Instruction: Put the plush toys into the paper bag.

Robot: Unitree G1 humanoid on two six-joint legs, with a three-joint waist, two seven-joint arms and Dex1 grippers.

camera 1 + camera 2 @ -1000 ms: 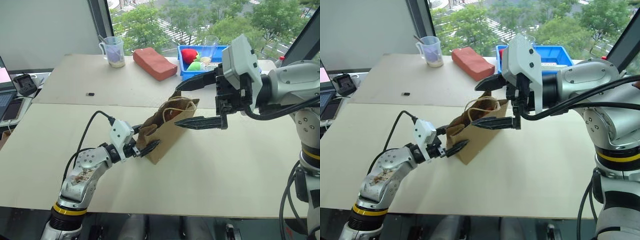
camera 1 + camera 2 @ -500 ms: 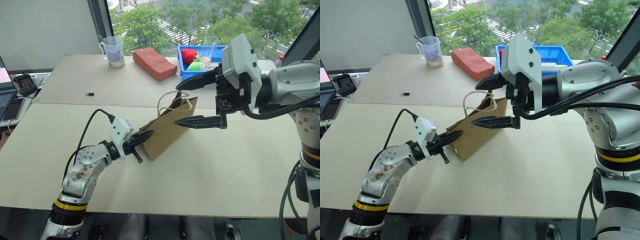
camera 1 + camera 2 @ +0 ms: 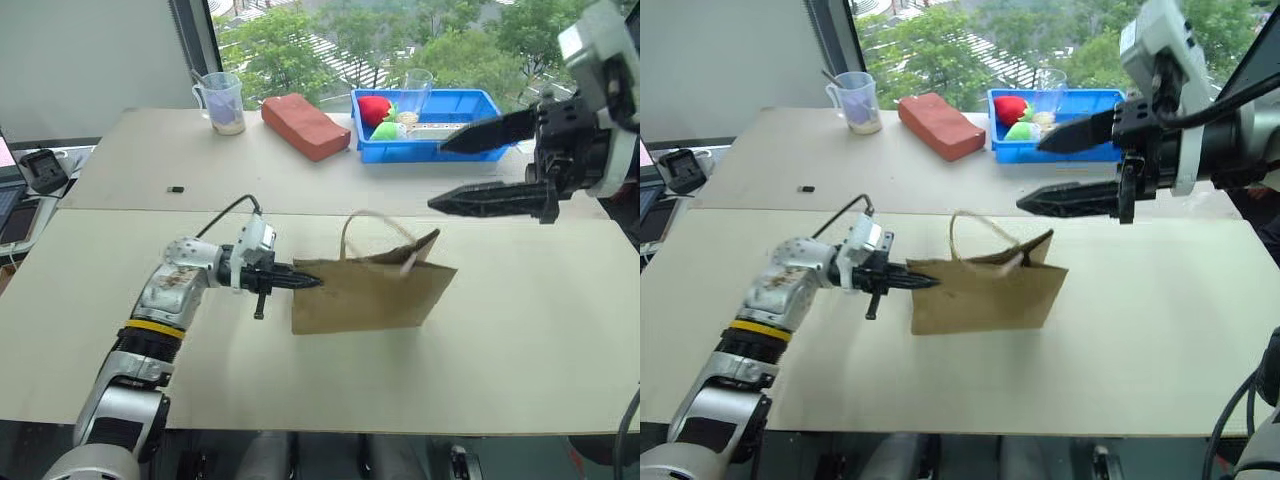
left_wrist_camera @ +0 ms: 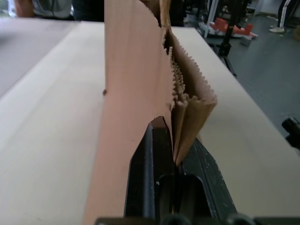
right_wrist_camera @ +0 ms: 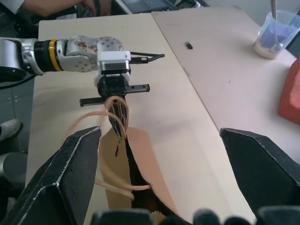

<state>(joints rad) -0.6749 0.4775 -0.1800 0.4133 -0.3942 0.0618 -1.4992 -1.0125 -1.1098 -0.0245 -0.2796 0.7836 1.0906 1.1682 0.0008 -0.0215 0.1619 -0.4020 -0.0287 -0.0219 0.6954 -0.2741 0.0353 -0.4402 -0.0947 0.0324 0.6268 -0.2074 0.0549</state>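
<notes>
The brown paper bag point(image 3: 372, 292) stands on the light table, pressed nearly flat, one cord handle point(image 3: 372, 226) looping above its mouth. My left gripper point(image 3: 303, 283) points level at the bag's left edge and is shut on the paper there; in the left wrist view its black fingers point(image 4: 149, 154) pinch the folded edge of the paper bag point(image 4: 136, 93). My right gripper point(image 3: 437, 178) hangs open above and to the right of the bag, apart from it. From the right wrist view the bag's mouth point(image 5: 140, 194) is a narrow dark slot. The plush toys are in the blue bin.
At the table's back stand a reddish brick point(image 3: 307, 125), a measuring cup point(image 3: 222, 102) and a blue bin point(image 3: 455, 104) holding red and green items. A small black piece point(image 3: 177, 189) lies on the far panel. Electronics point(image 3: 40, 168) sit at the left edge.
My left gripper closed on the bag's edge and swung to point right, turning the bag broadside. My right gripper drew away from the bag's mouth, to the right. The bag's brown inside no longer shows wide open.
</notes>
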